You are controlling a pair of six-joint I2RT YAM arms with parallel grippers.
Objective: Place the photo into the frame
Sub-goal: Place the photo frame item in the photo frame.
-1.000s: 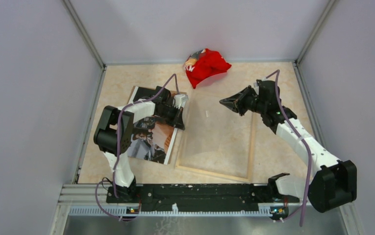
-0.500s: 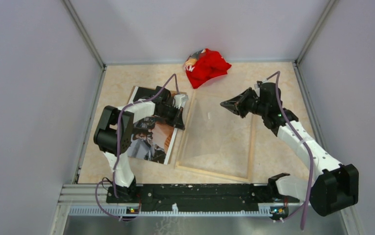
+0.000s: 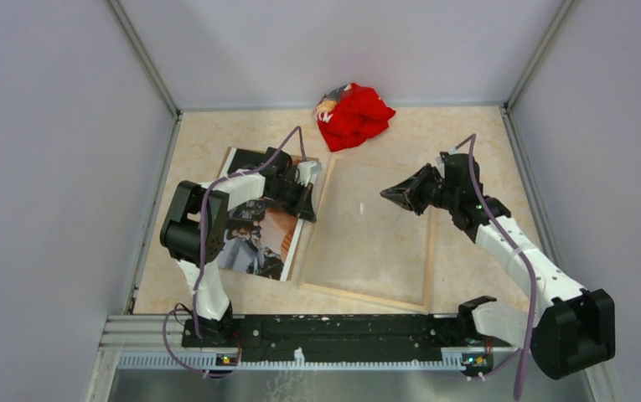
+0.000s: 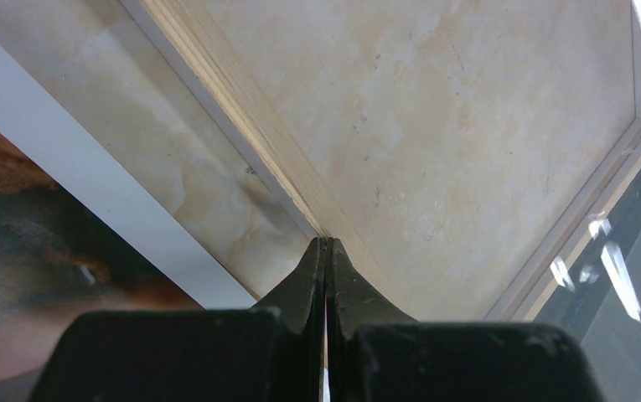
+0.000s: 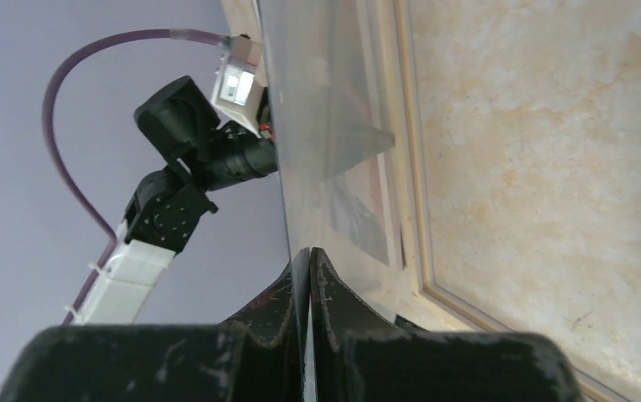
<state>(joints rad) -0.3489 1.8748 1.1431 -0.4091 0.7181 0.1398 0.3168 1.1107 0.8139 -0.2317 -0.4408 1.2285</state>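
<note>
The large thin paper photo (image 3: 273, 239), dark with orange-brown and white patches, lies face up on the beige marbled table (image 3: 216, 142), just left of the big rectangular frame (image 3: 429, 251) with pale wood rails, which lies flat with its back upward. The print is likely light and floppy, easy to crease or smudge, so a pinch at a free corner or on its white border looks safest, followed by a low slide rather than a high lift. The left gripper (image 3: 311, 201) has its fingers pressed together, the tip against the frame's left rail; I cannot tell whether anything thin sits between them. The right gripper (image 5: 310, 255) is clamped on the edge of the clear pane (image 5: 325, 126), a stiff, slippery, breakable sheet over the frame opening. That pane seems the main thing in the way, as does the left arm, which lies across the print. 1 crumpled red cloth (image 3: 352, 115) sits at the far edge, its near tip almost touching the frame's far left corner.
</note>
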